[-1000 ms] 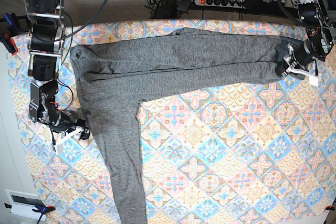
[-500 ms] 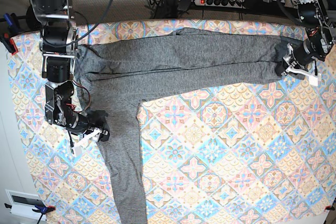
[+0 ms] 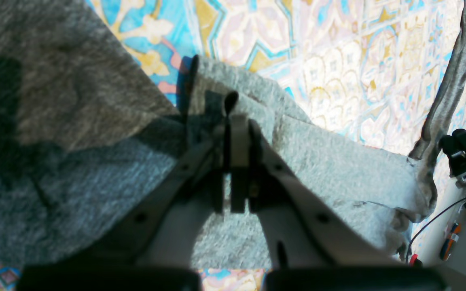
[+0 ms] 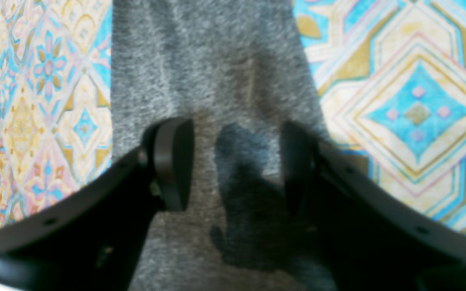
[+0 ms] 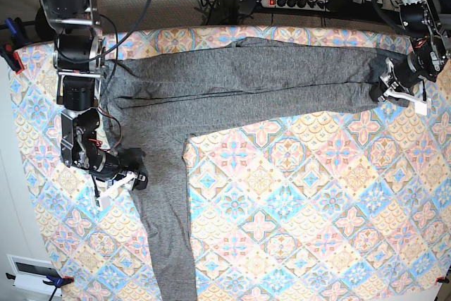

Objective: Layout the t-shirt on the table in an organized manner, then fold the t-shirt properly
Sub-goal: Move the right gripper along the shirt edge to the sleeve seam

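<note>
Left gripper is clenched on the t-shirt at the far right end of the worktop; in my left wrist view the gripper has its jaws pinched together w/ a fold of grey knit caught between them. Right gripper sits over the lower strip of the shirt, on the left side in base view, jaws spread wide. Right wrist view: gripper straddles the fabric, pads either side, nothing pinched; I can't tell if they touch the cloth.

Count: 1 shirt, 2 grippers, 1 worktop.

Shirt is heathered dark grey, soft fuzzy knit, no print. It lies in an L: one long band across the top of the worktop, one narrower strip running down toward the near edge. Worktop cover is cloth w/ diamond tiles in pastel blue, pink, cream, floral medallions in each.
</note>
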You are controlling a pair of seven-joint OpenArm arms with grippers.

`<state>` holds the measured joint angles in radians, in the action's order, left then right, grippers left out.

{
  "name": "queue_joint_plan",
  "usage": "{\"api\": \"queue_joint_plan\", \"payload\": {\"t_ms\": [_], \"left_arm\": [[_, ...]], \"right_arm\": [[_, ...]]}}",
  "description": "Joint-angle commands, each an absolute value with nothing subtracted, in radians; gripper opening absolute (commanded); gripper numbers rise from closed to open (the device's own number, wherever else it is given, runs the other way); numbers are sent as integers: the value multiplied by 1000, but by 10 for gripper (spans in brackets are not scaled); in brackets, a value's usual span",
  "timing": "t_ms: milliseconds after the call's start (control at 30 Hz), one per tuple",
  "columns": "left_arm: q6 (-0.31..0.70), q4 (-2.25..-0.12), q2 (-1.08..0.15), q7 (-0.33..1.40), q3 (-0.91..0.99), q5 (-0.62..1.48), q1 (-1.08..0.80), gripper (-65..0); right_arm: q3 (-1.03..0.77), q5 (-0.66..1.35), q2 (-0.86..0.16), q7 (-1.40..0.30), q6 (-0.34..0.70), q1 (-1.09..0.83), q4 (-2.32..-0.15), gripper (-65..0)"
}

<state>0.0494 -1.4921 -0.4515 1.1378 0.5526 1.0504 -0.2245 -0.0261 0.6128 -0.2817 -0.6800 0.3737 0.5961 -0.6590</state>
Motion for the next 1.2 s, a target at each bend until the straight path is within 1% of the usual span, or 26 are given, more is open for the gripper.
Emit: {"api": "queue_joint_plan", "payload": {"t_ms": [0, 100, 167, 333, 700, 833, 1167], "left_arm": [[54, -1506, -473, 1132, 561, 1067, -220, -650], [54, -1506, -473, 1132, 561, 1067, -219, -650], [54, -1506, -473, 1132, 561, 1067, -219, -650], [54, -1506, -473, 1132, 561, 1067, -219, -650], [54, -1506, -473, 1132, 561, 1067, -216, -650], [54, -1506, -473, 1132, 561, 1067, -219, -650], [54, -1506, -473, 1132, 561, 1067, -219, -650]], "right_arm": [[-31, 628, -314, -656, 380, 630, -674, -320], [-27, 622, -323, -610, 374, 628, -668, -320], [-33, 579, -340, -582, 374, 628, -634, -320], [-33, 510, -340, -516, 374, 630, -570, -320], [-27, 509, -338, -519, 374, 630, -561, -320], [-25, 509, -302, -521, 374, 630, -561, -320], [-25, 510, -272, -561, 374, 628, -567, -320]]}}
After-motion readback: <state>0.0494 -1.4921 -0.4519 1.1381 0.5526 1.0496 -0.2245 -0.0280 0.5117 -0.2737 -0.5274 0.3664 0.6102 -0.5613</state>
